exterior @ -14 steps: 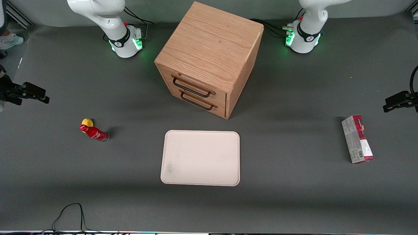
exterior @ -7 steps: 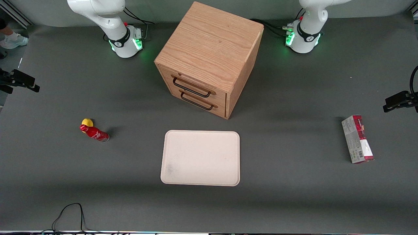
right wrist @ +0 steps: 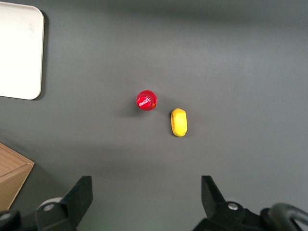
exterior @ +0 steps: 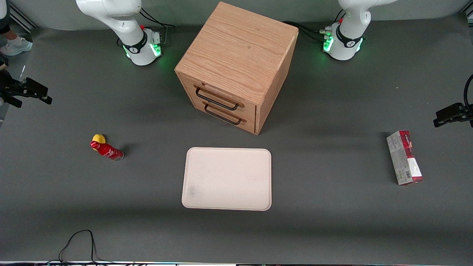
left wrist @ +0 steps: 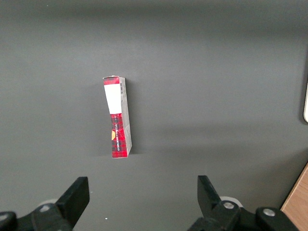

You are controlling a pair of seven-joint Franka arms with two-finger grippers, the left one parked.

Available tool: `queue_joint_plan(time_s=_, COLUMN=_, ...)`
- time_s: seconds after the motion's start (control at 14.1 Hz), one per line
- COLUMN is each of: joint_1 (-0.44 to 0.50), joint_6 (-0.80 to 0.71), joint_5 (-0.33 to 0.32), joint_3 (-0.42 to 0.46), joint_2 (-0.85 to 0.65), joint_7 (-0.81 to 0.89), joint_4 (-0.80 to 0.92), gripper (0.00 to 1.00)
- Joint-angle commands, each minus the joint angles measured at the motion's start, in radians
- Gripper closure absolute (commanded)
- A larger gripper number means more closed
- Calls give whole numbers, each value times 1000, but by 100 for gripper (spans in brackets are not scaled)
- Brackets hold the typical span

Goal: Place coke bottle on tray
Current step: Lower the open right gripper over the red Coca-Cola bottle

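A small red coke bottle (exterior: 107, 150) stands upright on the dark grey desk (exterior: 332, 221), toward the working arm's end. A yellow lemon-shaped lump (exterior: 98, 138) sits just beside it, slightly farther from the front camera. The end effector (right wrist: 147, 202) hangs high above the bottle, holding nothing, its two black fingers (right wrist: 81, 195) spread wide apart. Seen from the wrist camera, the bottle's red cap (right wrist: 146, 100) carries white script too small to read. The cream tray (exterior: 227, 178) lies flat, well apart from the bottle, in front of an oak two-drawer cabinet (exterior: 236, 66). Open desk separates bottle and tray. A red-and-grey carton (exterior: 404, 157) lies toward the parked arm's end, its print unreadable.
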Motion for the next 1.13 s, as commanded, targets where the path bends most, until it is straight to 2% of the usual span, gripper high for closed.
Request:
queue_joint_plan(time_s=0.0, joint_1=15, joint_6=49, joint_5=-17, joint_3=-8, joint_2=40, joint_7=-21, joint_4=-13, gripper=0)
queue_joint_plan(time_s=0.42, joint_1=53, joint_6=142, joint_5=-5, joint_3=-3, joint_2=135, joint_7=-6, joint_4=-39, gripper=0)
queue_joint_plan(time_s=1.06, joint_1=58, joint_6=452, joint_5=-5, joint_3=-3, joint_2=175, joint_7=-7, joint_4=-279, gripper=0)
